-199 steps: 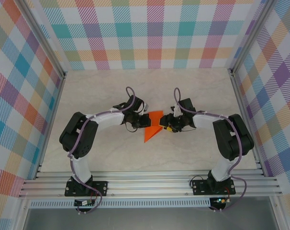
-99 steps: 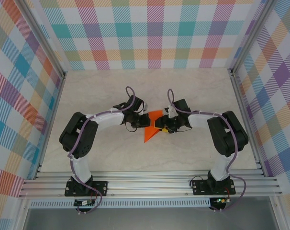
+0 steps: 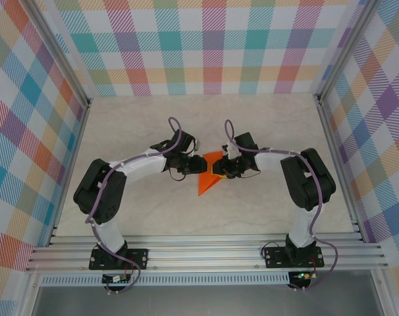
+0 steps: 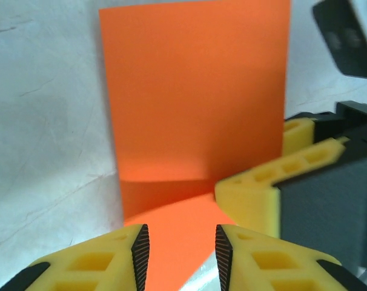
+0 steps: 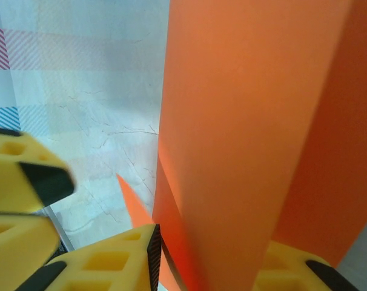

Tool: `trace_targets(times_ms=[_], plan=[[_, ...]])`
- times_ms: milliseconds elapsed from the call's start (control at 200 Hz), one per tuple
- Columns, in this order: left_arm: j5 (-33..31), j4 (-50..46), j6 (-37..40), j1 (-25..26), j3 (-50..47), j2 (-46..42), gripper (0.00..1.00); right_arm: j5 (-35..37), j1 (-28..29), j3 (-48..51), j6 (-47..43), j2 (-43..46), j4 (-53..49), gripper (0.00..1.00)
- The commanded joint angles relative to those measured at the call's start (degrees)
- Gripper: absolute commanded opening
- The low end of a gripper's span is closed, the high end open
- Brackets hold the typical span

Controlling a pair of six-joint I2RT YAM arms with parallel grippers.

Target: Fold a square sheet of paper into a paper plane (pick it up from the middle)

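**Part-folded orange sheet at mid-surface, a hand at each side**

Your square sheet of paper (image 3: 209,176) lies creased in the middle of the surface (image 3: 265,125). The left hand (image 4: 182,251) is part-open astride its edge, pinching nothing. The right hand (image 5: 211,260) straddles a raised flap, and you cannot tell if it grips. An uneven pull could skew the crease. The right wrist view shows that flap standing; overhead it looks flat.

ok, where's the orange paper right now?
Top view: the orange paper sits mid-table, squeezed between the wrist ends of the left arm and the right arm, with one corner pointing toward the near edge.
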State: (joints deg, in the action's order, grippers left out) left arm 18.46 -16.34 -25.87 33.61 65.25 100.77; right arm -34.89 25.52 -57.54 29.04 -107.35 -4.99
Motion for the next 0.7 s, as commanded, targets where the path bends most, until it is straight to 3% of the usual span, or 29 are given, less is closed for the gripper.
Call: trace_targets(times_ms=[0, 130, 290, 700], plan=[[-0.27, -0.10, 1.50, -0.23, -3.63, -4.97, 0.38, 0.73, 0.32, -1.51, -1.39, -0.88, -1.58, 0.26], [-1.61, 1.32, 4.47, 2.48, -7.14, -7.24, 0.40, 1.31, 0.34, -1.91, -0.14, -1.11, -2.09, 0.21], [-8.48, -2.38, 7.24, 6.44, -8.14, -5.93, 0.43, 1.55, 0.32, -2.31, 0.93, -1.13, -2.81, 0.16], [-20.34, -6.05, 9.13, 15.27, -1.82, 1.17, 0.49, 1.83, 0.32, -4.07, 1.15, -0.80, -6.15, 0.14]])
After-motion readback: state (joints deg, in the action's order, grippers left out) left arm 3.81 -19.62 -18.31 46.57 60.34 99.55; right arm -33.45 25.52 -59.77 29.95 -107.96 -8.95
